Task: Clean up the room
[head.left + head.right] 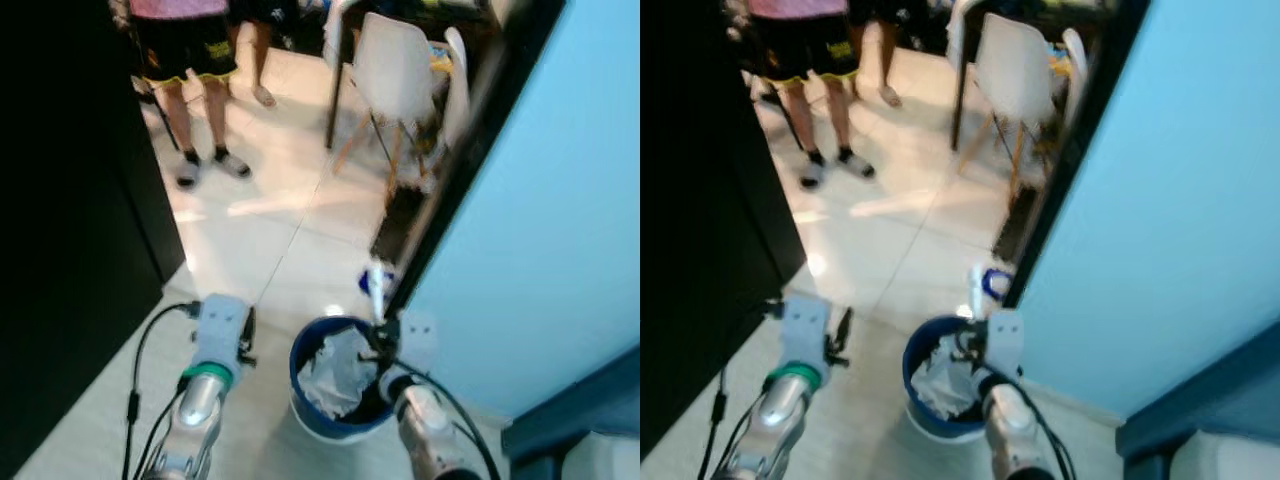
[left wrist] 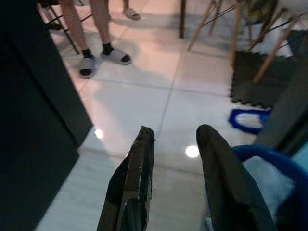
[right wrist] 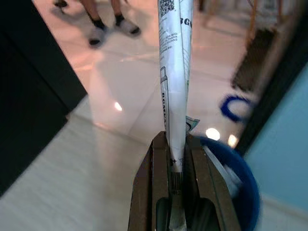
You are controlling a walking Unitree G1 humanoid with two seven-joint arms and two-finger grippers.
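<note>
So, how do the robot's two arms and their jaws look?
Both arms are silver. The left arm has a green ring at the wrist and loose black cables beside it. The right arm carries black cables too. Each ends in a white block with two long black fingers.

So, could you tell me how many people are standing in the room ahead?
2, judging by legs alone. One person in dark shorts and sandals stands on the tiles near the dark wall; a second person, also in sandals, stands just behind. Upper bodies are cut off, so others may be hidden.
</note>
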